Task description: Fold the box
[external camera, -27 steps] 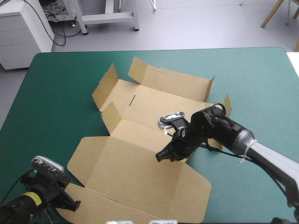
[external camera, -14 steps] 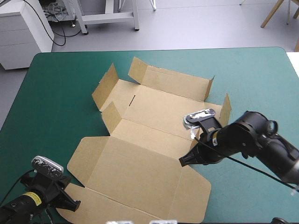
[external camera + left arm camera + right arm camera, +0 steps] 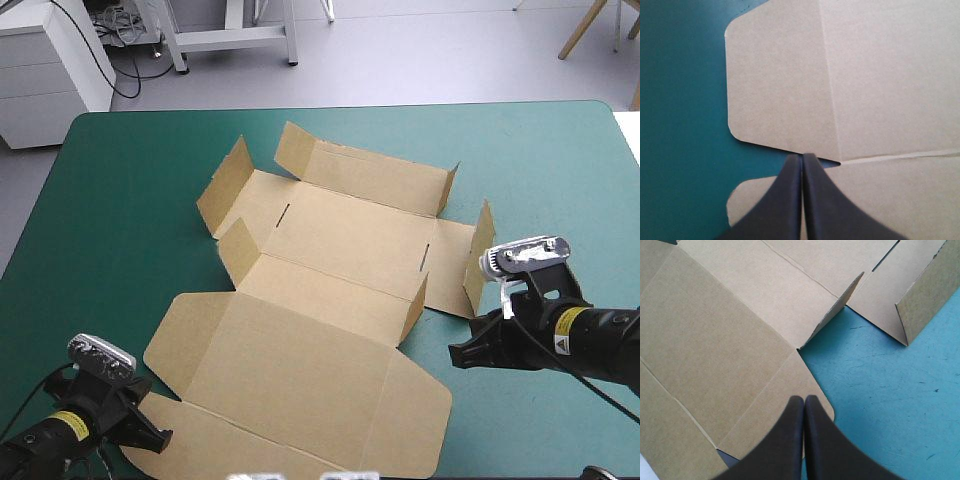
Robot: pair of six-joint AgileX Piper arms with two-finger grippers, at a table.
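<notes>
Lying mostly flat across the middle of the teal-green cover (image 3: pixel 130 180), the brown box (image 3: pixel 300 300) of matte creased board has its far flaps (image 3: pixel 365 172) raised, the left gripper (image 3: pixel 802 157) pinched to a point over its near-left corner, and the right gripper (image 3: pixel 804 399), likewise pressed together and empty, by its rounded near-right flap (image 3: pixel 810 390).

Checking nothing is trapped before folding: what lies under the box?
Only the teal-green cover shows, around the edges of the box and in the gaps between its flaps. Whatever lies directly beneath the flat board panels is hidden by the board itself.
</notes>
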